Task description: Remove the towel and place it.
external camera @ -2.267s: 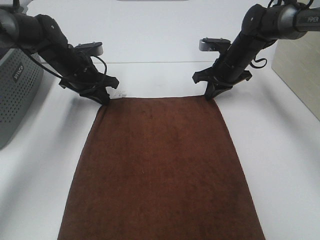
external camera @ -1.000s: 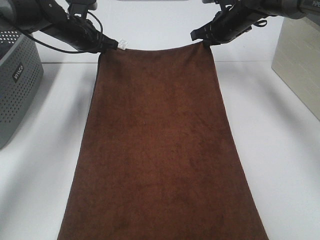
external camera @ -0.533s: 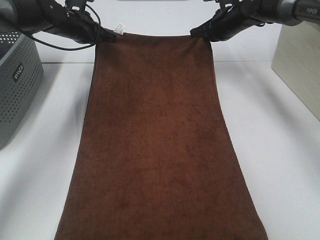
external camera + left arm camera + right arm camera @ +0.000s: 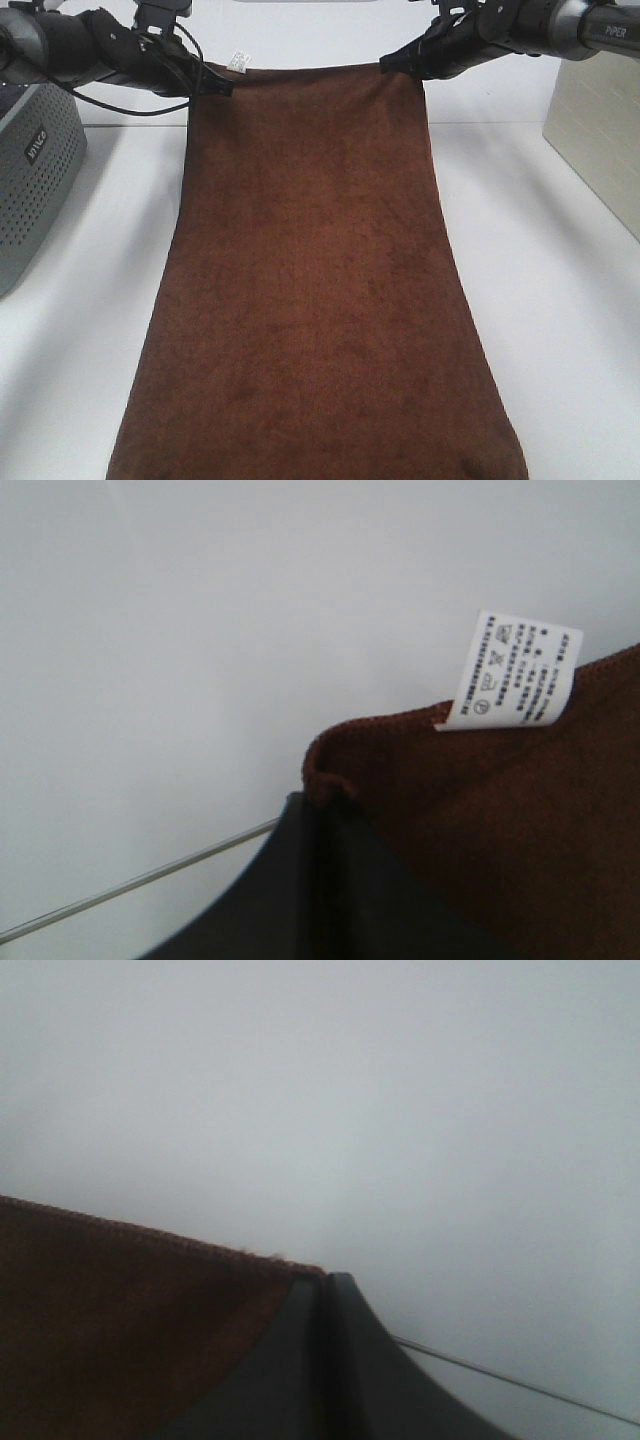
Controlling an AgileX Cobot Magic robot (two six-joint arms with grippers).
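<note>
From the high camera, the towel [image 4: 315, 280] is big and dark brown. It hangs down the middle, and its low end goes out of the picture. The left pincer [image 4: 214, 82] pinches the top left corner, right beside a little white tag [image 4: 239, 60]. The right pincer [image 4: 398, 65] pinches the top right corner. The top edge is pulled straight between the two. A grey basket [image 4: 35, 170] with little holes sits on the white desk [image 4: 570, 300], off to the left of the towel.

In the left wrist view, the left pincer [image 4: 325, 815] is closed on the towel [image 4: 500, 820] corner. The tag [image 4: 513, 672] stands up on the towel's edge near it.

In the right wrist view, the right pincer [image 4: 324, 1295] is closed on the other towel [image 4: 120, 1330] corner.
</note>
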